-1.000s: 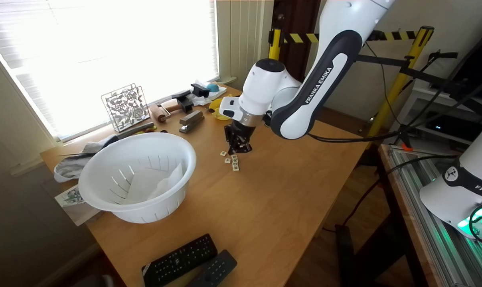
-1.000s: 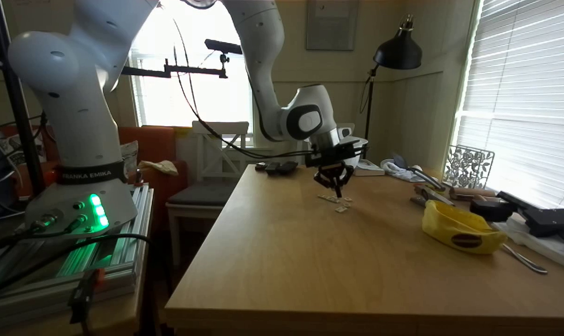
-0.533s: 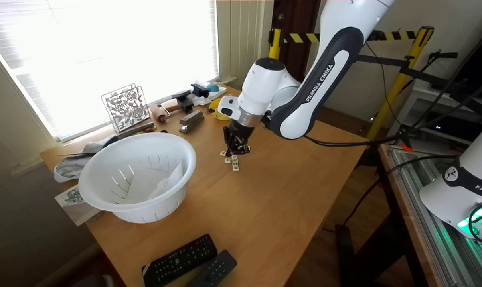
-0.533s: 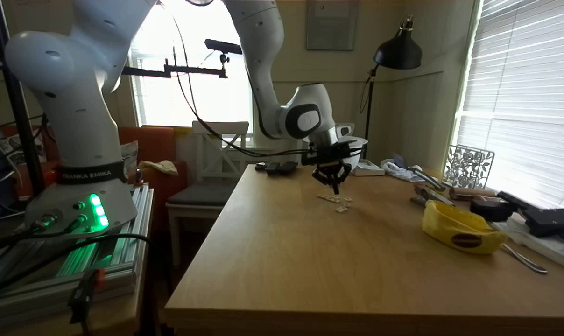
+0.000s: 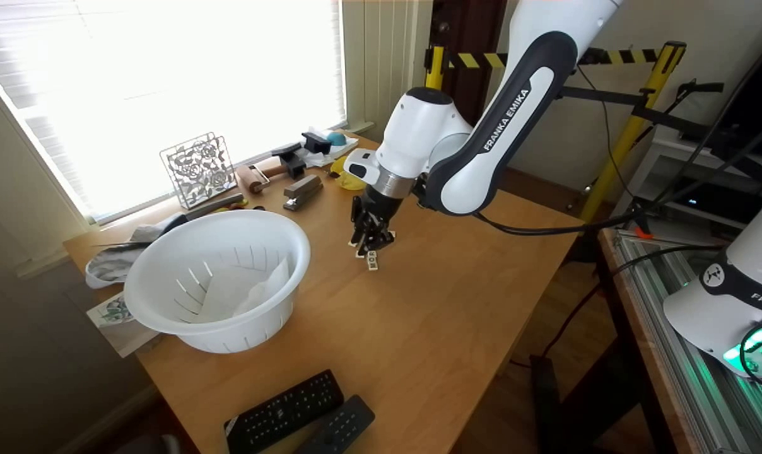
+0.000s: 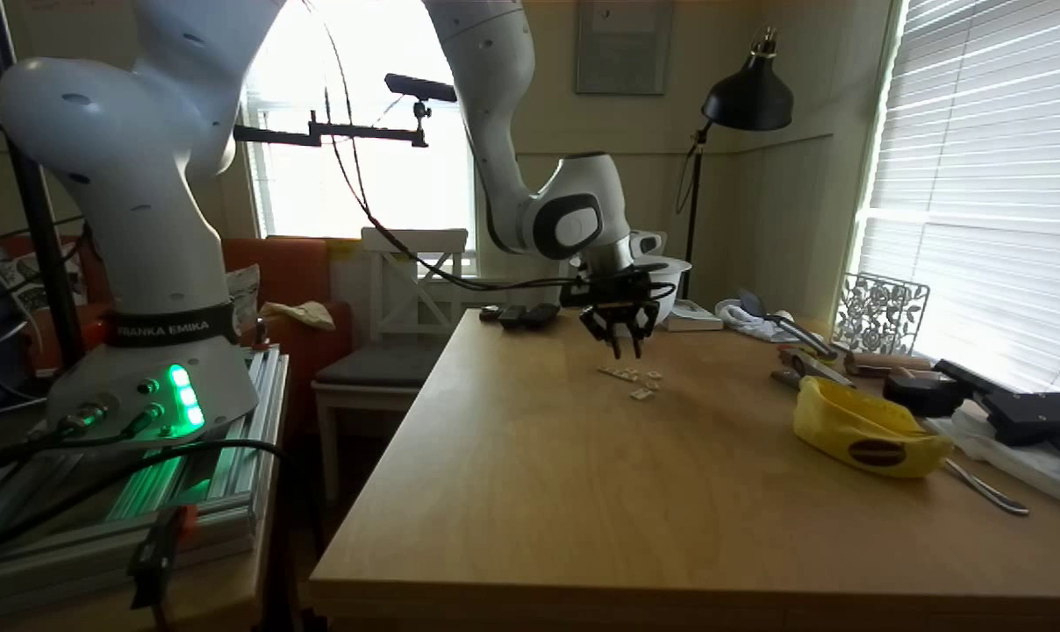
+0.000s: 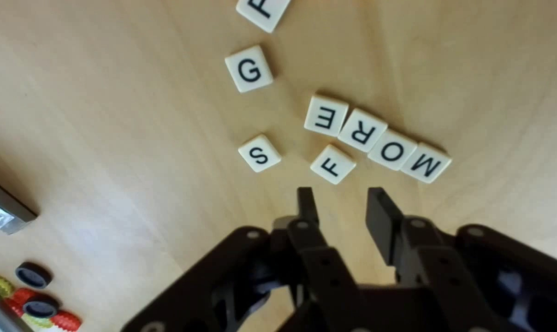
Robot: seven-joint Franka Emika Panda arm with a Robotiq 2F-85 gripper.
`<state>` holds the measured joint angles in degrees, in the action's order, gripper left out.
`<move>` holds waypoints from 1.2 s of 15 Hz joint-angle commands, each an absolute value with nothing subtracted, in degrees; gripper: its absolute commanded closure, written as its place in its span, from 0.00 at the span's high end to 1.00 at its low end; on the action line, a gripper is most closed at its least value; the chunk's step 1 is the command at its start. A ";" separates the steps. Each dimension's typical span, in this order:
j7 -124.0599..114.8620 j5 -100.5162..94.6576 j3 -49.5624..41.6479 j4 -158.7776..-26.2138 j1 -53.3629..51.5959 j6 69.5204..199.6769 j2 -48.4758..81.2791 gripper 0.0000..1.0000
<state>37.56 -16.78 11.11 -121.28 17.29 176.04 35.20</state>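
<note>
My gripper (image 7: 339, 191) is open and empty, pointing down above the wooden table. It also shows in both exterior views (image 5: 363, 248) (image 6: 628, 353). Small white letter tiles lie flat below it. The F tile (image 7: 333, 164) is nearest, just ahead of the gap between the fingertips. The E tile (image 7: 326, 115), R tile (image 7: 363, 130), O tile (image 7: 392, 150) and M tile (image 7: 426, 163) form a slanted row beyond it. The S tile (image 7: 259, 153) and G tile (image 7: 249, 69) lie apart to the left. Another tile (image 7: 263, 13) is cut off at the top edge.
A white slotted bowl (image 5: 248, 334) holds paper. Two black remotes (image 5: 286, 410) (image 5: 340, 425) lie at the near end. A stapler (image 5: 303, 192), rolling pin (image 5: 251, 179) and metal flower holder (image 5: 198, 169) stand along the window side. A yellow pouch (image 6: 872, 430) is there too.
The gripper was shut low over the tiles. It has risen slightly, shifted a little toward the bowl end, and its fingers have opened. The tiles look unmoved.
</note>
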 commanded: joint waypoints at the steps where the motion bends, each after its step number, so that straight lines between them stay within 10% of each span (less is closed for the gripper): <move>1: 36.66 -14.56 14.23 -122.97 20.02 174.67 33.37 0.68; 5: 36.09 -12.08 17.39 -123.12 22.41 172.81 32.96 0.96; 8: 36.79 -10.53 19.10 -122.79 23.75 171.23 33.18 1.00; 9: 36.87 -10.09 19.10 -122.54 23.82 170.51 33.28 0.74; 11: 37.09 -9.38 18.97 -121.93 23.87 169.27 33.76 0.73; 18: 38.32 -7.20 18.24 -120.72 23.96 166.63 34.79 0.22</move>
<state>36.77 -9.28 18.16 -121.21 23.65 167.95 34.82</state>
